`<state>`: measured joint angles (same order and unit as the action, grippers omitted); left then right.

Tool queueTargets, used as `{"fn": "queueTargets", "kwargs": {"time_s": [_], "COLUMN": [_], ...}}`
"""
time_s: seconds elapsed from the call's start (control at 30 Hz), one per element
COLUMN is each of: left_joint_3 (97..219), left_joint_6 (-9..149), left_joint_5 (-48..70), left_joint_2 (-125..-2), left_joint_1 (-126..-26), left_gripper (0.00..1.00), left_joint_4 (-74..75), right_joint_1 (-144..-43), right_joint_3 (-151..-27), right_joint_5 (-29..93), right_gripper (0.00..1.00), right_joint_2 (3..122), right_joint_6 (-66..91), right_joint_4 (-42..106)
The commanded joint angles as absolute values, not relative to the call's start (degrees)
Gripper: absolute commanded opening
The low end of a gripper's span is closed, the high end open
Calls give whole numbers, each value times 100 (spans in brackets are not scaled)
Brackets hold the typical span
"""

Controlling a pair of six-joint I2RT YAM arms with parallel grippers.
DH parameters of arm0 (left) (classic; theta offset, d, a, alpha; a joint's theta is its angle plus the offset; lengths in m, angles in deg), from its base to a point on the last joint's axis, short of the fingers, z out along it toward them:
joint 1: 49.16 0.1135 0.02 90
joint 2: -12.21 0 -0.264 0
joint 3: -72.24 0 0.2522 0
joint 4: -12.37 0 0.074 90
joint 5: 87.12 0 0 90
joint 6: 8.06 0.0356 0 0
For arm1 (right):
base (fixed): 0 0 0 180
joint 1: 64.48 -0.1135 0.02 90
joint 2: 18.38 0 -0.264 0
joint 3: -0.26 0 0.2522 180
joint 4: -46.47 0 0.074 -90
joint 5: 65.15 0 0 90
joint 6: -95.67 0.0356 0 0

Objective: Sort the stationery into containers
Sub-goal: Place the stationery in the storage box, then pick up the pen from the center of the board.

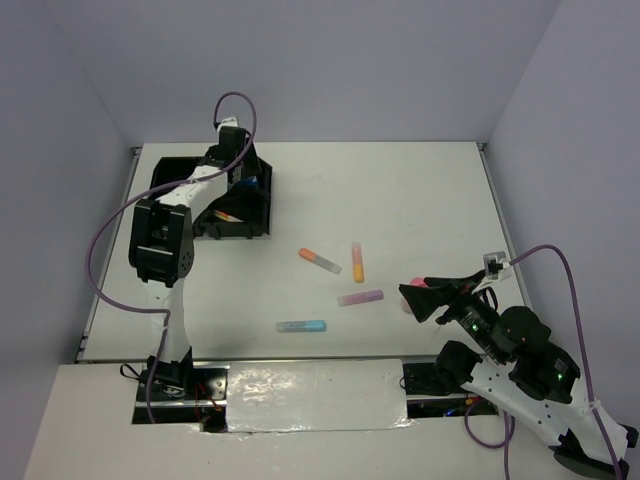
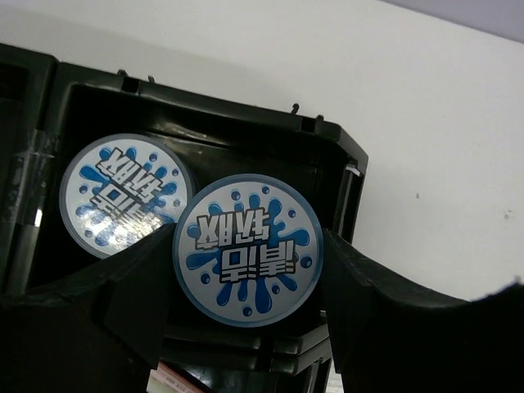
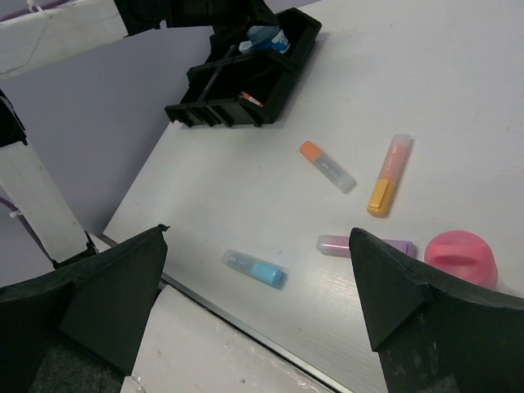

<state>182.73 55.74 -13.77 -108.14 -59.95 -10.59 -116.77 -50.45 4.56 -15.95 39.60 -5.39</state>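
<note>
As left end effector [image 2: 244,260] pinches cleaning gel tub | right end effector [image 3: 258,233] spread | highlighters [image 3: 326,166]: 4

White table [image 1: 420,200], grey walls [image 1: 350,60]

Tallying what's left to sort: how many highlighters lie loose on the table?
4: orange highlighter and orange-pink highlighter mid-table, purple highlighter just nearer, blue highlighter nearest of all. The tray may hide others.
</note>
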Motion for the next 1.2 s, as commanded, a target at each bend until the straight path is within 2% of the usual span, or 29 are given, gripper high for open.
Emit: {"fn": "queueTargets", "kwargs": {"time_s": [0.0,0.13,0.17,0.37,0.53,0.67,0.8,0.83,1.0,1.17], "left_joint_3": [18119,18013,18013,18302,18541,18023,16979,16811,15721,16035], "left_joint_6": [5443,5381,5381,5416,5302,4996,3942,3270,2209,1251], "left_joint_5": [-1628,-1497,-1453,-1180,-1162,-1794,-2488,-2699,-2508,-2639], "left_joint_2": [-10495,-10310,-10214,-9809,-9450,-9010,-8570,-8448,-8279,-8981], "left_joint_1": [-5962,-5980,-6006,-6287,-6735,-7718,-8668,-8930,-9302,-9399], "left_gripper": [72,97,99,99,99,99,99,99,99,99], "left_joint_4": [-676,-658,-649,-886,-1746,-2485,-2969,-3196,-2637,-3066], "right_joint_1": [-11695,-11695,-11678,-11686,-11695,-11677,-11678,-11695,-11695,-11686], "right_joint_3": [-5033,-5024,-5024,-5016,-4963,-5006,-5226,-5340,-5332,-5086], "right_joint_5": [508,534,543,596,605,473,-106,-290,-64,507], "right_gripper": [100,100,100,100,100,100,100,100,100,100], "right_joint_2": [-1513,-1487,-1469,-1425,-1390,-1215,-829,-758,-748,-1038], "right_joint_6": [3863,3863,3854,3846,3819,3775,3907,3933,3775,3810], "right_joint_4": [-209,-165,-157,-113,-34,-129,-568,-674,-597,-297]}}
